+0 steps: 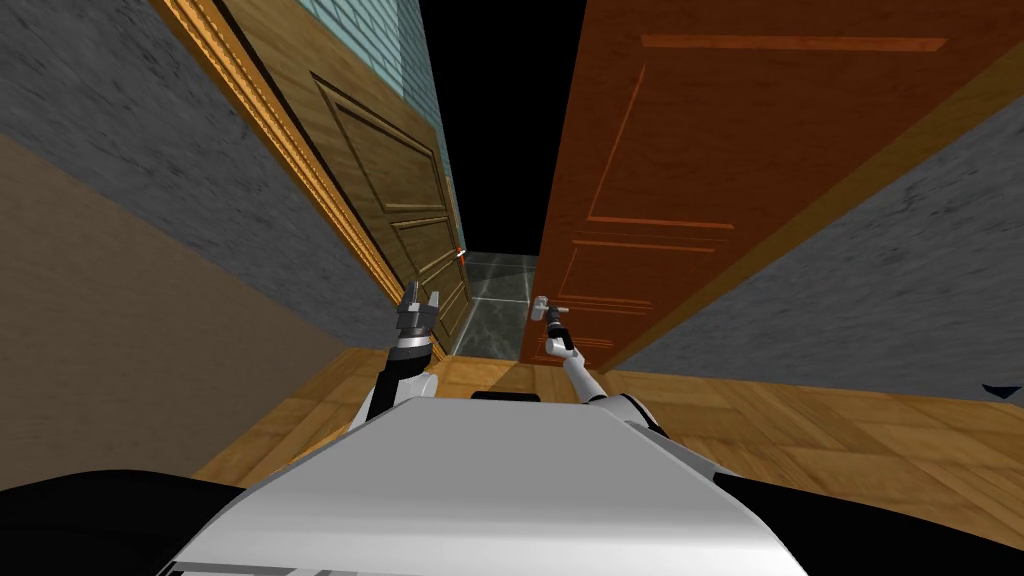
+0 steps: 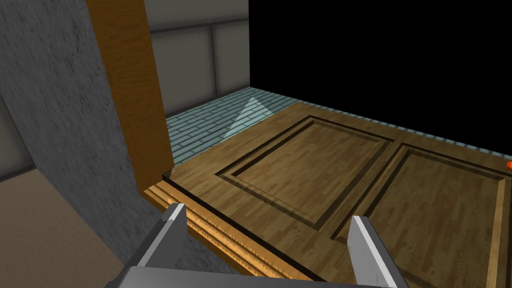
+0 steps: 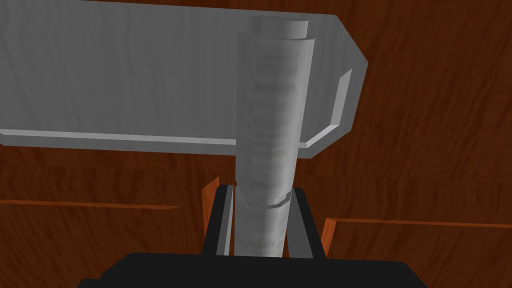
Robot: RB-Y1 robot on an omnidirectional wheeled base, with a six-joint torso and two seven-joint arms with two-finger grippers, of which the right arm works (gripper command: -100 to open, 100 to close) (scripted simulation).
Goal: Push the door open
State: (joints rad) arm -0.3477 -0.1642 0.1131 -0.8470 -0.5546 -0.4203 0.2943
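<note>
Our right pincer (image 3: 262, 189) was clamped on the grey handle (image 3: 270, 100) of the red-brown door (image 1: 700, 150), its two fingers pressing the round bar from either side. Just beyond the fingertips the bar ran across a flat grey plate (image 3: 125, 75) on the door's face. The door's free edge stood just beside that pincer. Between the two pincers and beyond them opened a gap, showing dark tiled floor (image 1: 495, 300) and above it a black area (image 1: 500, 100). Our left pincer (image 2: 267, 214) was spread wide and held nothing. It hung close before a tan panelled door (image 2: 310, 165); we could not tell whether it touched. That door's wooden frame (image 2: 130, 100) and a grey wall (image 2: 45, 100) lay to the pincer's outer side.
</note>
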